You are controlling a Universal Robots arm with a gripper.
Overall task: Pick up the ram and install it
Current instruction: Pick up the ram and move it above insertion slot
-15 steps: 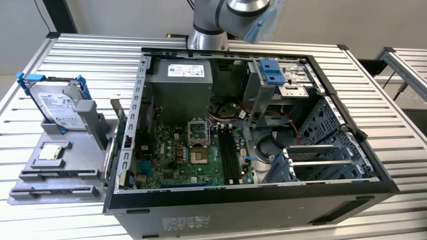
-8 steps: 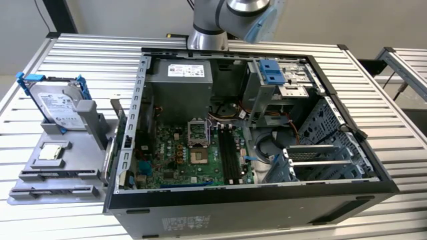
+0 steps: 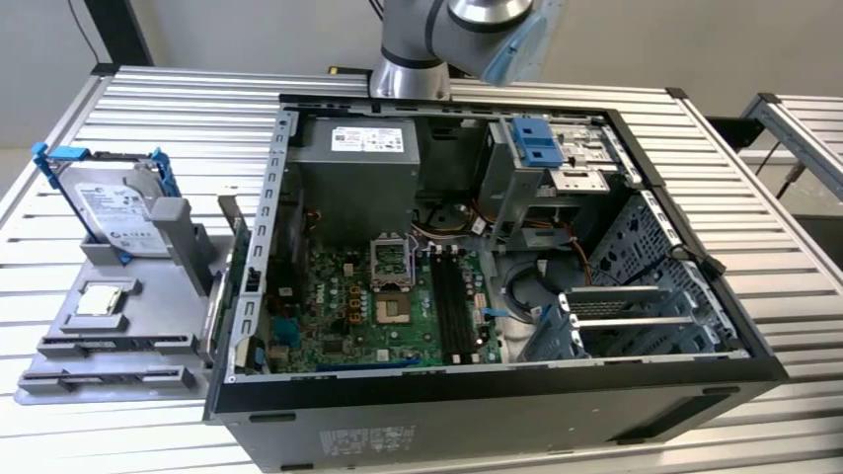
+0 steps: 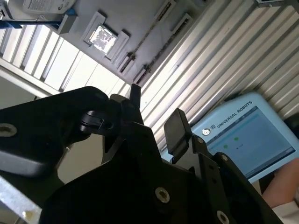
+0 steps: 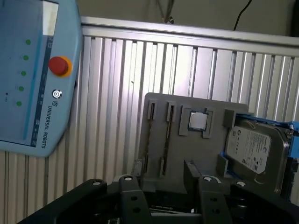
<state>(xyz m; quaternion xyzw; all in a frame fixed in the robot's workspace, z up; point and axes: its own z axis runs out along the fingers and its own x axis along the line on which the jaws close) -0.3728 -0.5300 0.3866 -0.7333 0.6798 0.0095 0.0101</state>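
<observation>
Slatted table [image 3: 158, 109] carries an open computer case [image 3: 500, 395], with the motherboard [image 3: 355, 306] face up inside. Grey tray [image 3: 152, 296] sits at 9 o'clock of the case, just beside it. Hard drive [image 3: 116, 207] stands at the tray's 12 o'clock end, and the small chip [image 3: 103, 299] is mid-tray. The ram [image 3: 116, 346] looks to be the thin dark strip on edge in the clips toward the tray's 6 o'clock end. A second similar strip [image 3: 106, 377] lies just beside it.

In the second wrist view the gripper [image 4: 156, 109] hangs well apart from the tray. Its fingers [image 4: 176, 128] are spread, with nothing between them.

Likely risks:
- The two strips are close together, so the fingers could straddle the wrong one or catch a clip.
- The stick is card-thin, so an off-centre pinch could let it tilt or slip.
- A tilted stick would likely jam at the motherboard slot, and loose cables crowd that area.
</observation>
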